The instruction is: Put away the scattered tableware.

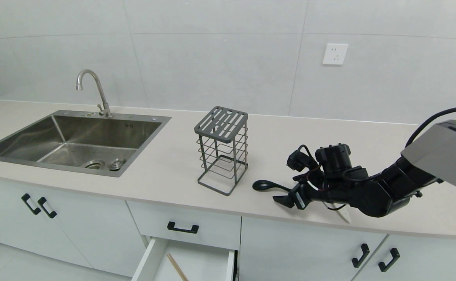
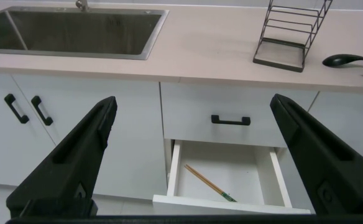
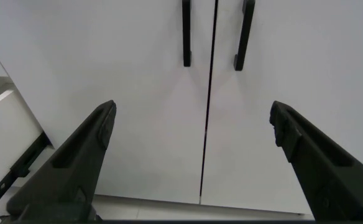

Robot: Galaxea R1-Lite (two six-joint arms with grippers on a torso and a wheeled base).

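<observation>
Black spoon (image 1: 264,185) on counter (image 1: 165,171), just beside spread right fingers (image 1: 284,200)

A black spoon (image 1: 264,185) lies flat on the beige worktop (image 1: 165,171) right of centre, and a pair of thin wooden chopsticks (image 1: 177,267) lies slantwise in the open white drawer (image 1: 200,259) at bottom centre.

Bright, even light from above fills the head view. The counter (image 1: 165,168) carries faint, soft-edged shadows: one under the rack (image 1: 222,123) to the left of the right gripper (image 1: 286,200), another directly beneath that gripper. The sink (image 1: 107,130), farther to its left, has a dull sheen without hard glare. Tile seams on the wall (image 1: 212,58) behind bow toward the picture's edges. Ahead of the left gripper (image 2: 192,99) the drawer (image 2: 243,168) is evenly lit, while that gripper's fingers (image 2: 76,162) read as near-black shapes. Ahead of the right gripper the doors (image 3: 138,124) are flat white, with pale shadows below the handles (image 3: 186,31).
</observation>
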